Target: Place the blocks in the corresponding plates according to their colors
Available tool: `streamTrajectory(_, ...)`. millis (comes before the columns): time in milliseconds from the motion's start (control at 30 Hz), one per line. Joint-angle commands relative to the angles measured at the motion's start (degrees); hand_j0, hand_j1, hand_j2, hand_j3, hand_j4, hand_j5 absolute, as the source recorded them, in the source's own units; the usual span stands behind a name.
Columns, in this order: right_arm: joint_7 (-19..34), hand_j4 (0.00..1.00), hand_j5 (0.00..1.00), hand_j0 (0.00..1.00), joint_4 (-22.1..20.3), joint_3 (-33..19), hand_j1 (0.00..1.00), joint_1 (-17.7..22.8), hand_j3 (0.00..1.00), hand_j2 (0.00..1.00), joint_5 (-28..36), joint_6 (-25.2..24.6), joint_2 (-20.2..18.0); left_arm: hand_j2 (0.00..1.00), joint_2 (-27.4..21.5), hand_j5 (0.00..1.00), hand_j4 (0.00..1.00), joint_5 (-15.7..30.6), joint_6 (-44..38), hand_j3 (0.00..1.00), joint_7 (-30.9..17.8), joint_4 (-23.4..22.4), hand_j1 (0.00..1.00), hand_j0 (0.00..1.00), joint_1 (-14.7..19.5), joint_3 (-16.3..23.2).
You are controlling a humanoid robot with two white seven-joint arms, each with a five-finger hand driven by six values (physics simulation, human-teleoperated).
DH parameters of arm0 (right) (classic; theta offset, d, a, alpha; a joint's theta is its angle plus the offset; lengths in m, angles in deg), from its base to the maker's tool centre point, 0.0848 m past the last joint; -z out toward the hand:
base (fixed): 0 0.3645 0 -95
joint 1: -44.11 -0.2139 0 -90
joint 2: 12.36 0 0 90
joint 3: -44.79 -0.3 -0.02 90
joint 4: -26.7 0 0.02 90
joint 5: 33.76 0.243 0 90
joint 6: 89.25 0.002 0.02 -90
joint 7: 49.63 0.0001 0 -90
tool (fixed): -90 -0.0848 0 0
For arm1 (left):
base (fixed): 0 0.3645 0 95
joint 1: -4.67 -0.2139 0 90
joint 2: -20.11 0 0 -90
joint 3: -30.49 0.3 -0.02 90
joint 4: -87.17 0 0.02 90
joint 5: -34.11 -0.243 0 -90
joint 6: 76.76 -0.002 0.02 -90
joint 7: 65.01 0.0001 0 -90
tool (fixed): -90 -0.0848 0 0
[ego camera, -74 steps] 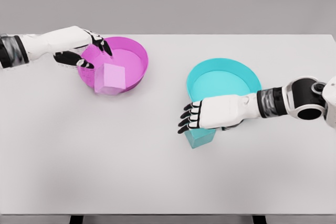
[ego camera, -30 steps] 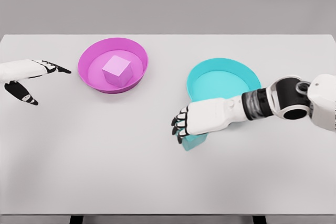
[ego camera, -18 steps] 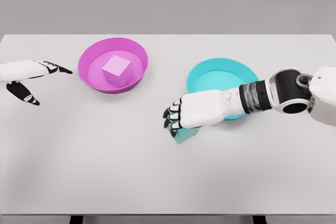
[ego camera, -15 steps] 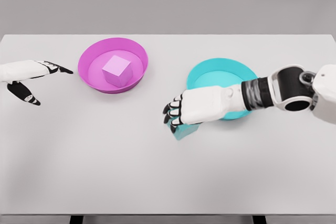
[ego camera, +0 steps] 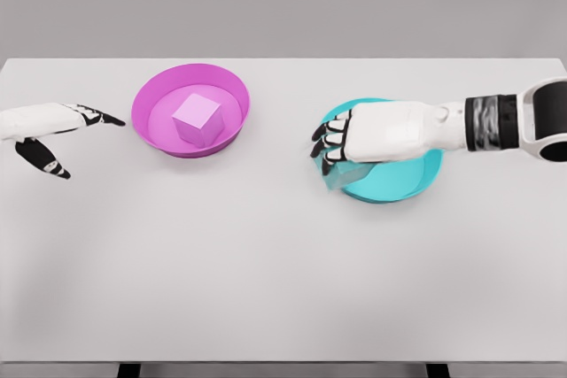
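Cyan block (ego camera: 344,174): translucent cyan cube, mostly hidden, clasped under the curled fingers of the right hand (ego camera: 372,135), over the near-left rim of the cyan plate (ego camera: 403,185).
Cyan plate: shallow round dish, beneath and behind that hand.
Pink block (ego camera: 197,118): pale pink cube, in the pink plate (ego camera: 151,95), just right of the left hand (ego camera: 46,126).
Left hand: fingers spread, holding nothing, over the table (ego camera: 266,281).
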Motion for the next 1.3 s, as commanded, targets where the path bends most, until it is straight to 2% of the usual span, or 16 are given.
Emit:
streamTrajectory(0,0.1,0.63,0.63,0.63,0.8,-1.3,0.63,0.0,0.63,0.63,0.8,0.0,-1.4,1.0,0.0,1.0,1.0,0.3,-0.1,1.0,0.0,-0.1,1.0,1.0,-0.1,-0.1)
streamTrajectory(267,0.3,0.63,0.63,0.63,8.8,-2.2,0.63,0.2,0.63,0.63,0.5,0.0,-0.7,1.0,0.0,1.0,1.0,0.3,-0.1,1.0,0.0,-1.0,1.0,1.0,-0.1,-0.2)
streamTrajectory(467,0.4,0.63,0.63,0.63,12.7,-2.2,0.63,0.5,0.63,0.63,0.1,0.0,0.3,1.0,0.1,1.0,1.0,0.3,-0.1,1.0,0.0,-1.2,1.0,1.0,-0.1,-0.2)
streamTrajectory(567,0.4,0.72,0.72,0.72,12.8,-2.2,0.72,0.6,0.72,0.72,0.1,0.0,0.3,1.0,0.2,1.0,1.0,0.3,-0.1,1.0,0.0,-1.2,1.0,1.0,-0.1,-0.2)
streamTrajectory(600,0.4,0.78,0.78,0.78,12.9,-2.2,0.78,0.7,0.78,0.78,0.1,0.0,0.3,1.0,0.2,1.0,1.0,0.3,-0.1,1.0,0.0,-1.2,1.0,1.0,-0.1,-0.2)
streamTrajectory(667,0.2,1.0,1.0,1.0,12.8,-2.2,1.0,0.7,1.0,1.0,0.2,0.0,0.3,1.0,0.2,1.0,1.0,0.3,-0.1,1.0,0.0,-1.3,1.0,1.0,-0.1,-0.2)
streamTrajectory(1033,0.0,1.0,1.0,1.0,12.8,-2.2,1.0,0.6,1.0,1.0,0.3,0.0,-0.6,1.0,0.2,1.0,1.0,0.4,-0.1,1.0,0.1,-1.2,1.0,1.0,-0.1,-0.3)
streamTrajectory(1100,-0.2,1.0,1.0,1.0,12.5,-2.5,1.0,0.6,1.0,1.0,0.6,0.0,-2.6,1.0,0.4,1.0,1.0,0.4,-0.1,1.0,0.2,-1.6,1.0,1.0,-0.1,-0.4)
streamTrajectory(1167,-2.1,1.0,1.0,1.0,12.7,-5.4,1.0,0.7,1.0,1.0,2.0,0.0,-5.6,1.0,0.4,1.0,1.0,0.4,-0.1,1.0,0.2,-2.4,1.0,1.0,-0.1,-0.4)
streamTrajectory(1267,-10.9,1.0,1.0,1.0,13.0,-5.8,1.0,2.2,1.0,1.0,5.8,0.0,-10.8,1.0,0.5,1.0,1.0,0.5,-0.1,1.0,0.2,-2.8,1.0,1.0,-0.1,-0.4)
